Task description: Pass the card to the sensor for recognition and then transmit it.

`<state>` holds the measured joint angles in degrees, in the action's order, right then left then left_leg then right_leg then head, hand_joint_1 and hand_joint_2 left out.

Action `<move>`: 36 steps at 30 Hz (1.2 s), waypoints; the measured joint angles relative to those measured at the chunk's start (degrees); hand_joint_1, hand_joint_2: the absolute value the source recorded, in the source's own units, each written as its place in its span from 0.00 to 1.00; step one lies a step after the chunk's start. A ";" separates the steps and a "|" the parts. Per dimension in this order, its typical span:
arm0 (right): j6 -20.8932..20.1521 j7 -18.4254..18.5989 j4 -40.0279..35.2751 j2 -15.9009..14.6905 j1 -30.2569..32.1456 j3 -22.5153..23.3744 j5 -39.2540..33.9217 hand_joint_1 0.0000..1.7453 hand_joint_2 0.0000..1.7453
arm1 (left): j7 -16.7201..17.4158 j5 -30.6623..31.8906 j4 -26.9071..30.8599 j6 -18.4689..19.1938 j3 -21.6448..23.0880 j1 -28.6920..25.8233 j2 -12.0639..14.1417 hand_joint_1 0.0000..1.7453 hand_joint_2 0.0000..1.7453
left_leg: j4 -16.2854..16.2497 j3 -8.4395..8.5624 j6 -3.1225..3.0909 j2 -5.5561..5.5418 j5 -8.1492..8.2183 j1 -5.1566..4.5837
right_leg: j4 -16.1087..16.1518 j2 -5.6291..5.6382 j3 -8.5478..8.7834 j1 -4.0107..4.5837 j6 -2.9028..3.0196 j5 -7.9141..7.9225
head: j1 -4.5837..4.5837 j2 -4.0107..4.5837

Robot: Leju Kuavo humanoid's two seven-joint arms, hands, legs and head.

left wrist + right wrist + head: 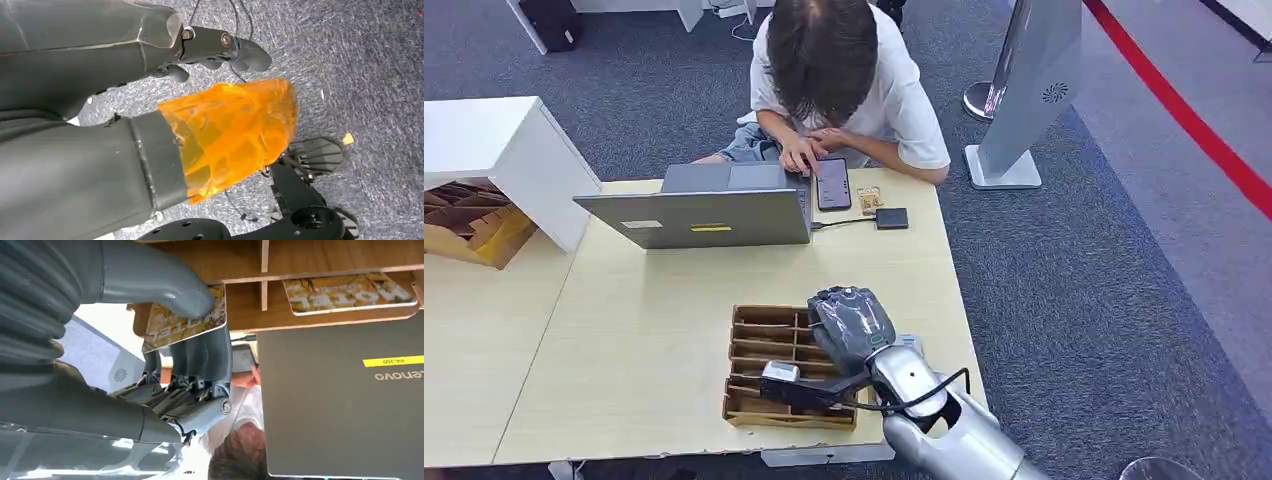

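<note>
The right hand (pixel 852 322) is positioned over the far right end of the wooden organizer tray (pixel 764 345) on the light wood tabletop (pixel 644 340). In the right wrist view, this hand pinches a card (pixel 186 320) with a yellow-and-brown printed face: the thumb (pixel 165 282) presses on one side and the fingers (pixel 200 357) back the other. The card is held at the edge of a tray compartment, partly over the tray's wood.

The tray is divided by thin wooden partitions into rows of narrow slots. In the right wrist view, a second card (pixel 350 292) of the same printed pattern lies flat in the adjoining compartment, separated from the held card by a partition. The contents of the remaining slots cannot be determined from the head view.

The left hand (pixel 220 47) hangs above grey carpet (pixel 360 65); its fingers are extended, only slightly bent, and hold nothing.

At the far side of the tabletop stands an open grey laptop (pixel 714 205). Beside it lie a phone (pixel 832 184), touched by a seated person (pixel 834 70), a small brown item (pixel 870 198), and a small black box (pixel 891 218) cabled to the laptop.
</note>
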<state>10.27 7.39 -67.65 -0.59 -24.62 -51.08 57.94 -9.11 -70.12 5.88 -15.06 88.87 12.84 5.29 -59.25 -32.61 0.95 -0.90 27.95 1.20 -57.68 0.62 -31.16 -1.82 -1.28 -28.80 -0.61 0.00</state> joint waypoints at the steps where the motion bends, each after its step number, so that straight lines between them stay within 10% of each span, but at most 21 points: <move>1: 0.02 0.04 0.00 0.00 -0.01 0.00 0.00 0.72 1.00 | 0.00 0.00 0.00 0.00 0.00 0.00 0.00 0.00 0.00 | 0.00 0.00 0.00 0.00 0.00 0.00 | 0.00 0.00 0.00 0.00 0.00 0.00 | 0.00 0.00; 36: 7.74 -5.44 -8.09 -0.20 2.44 1.51 -1.29 0.96 1.00 | -0.55 -1.29 0.00 -0.20 0.00 -0.28 0.02 0.00 0.00 | 0.00 -0.01 0.00 0.01 -0.01 0.00 | 0.00 0.01 -0.02 0.00 0.00 0.01 | 0.00 0.00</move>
<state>18.01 1.94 -75.74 -0.79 -22.19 -49.57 56.65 -9.66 -71.41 5.88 -15.26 88.87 12.56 5.31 -59.25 -32.61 0.95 -0.89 27.94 1.20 -57.68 0.63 -31.17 -1.82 -1.28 -28.79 -0.61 0.00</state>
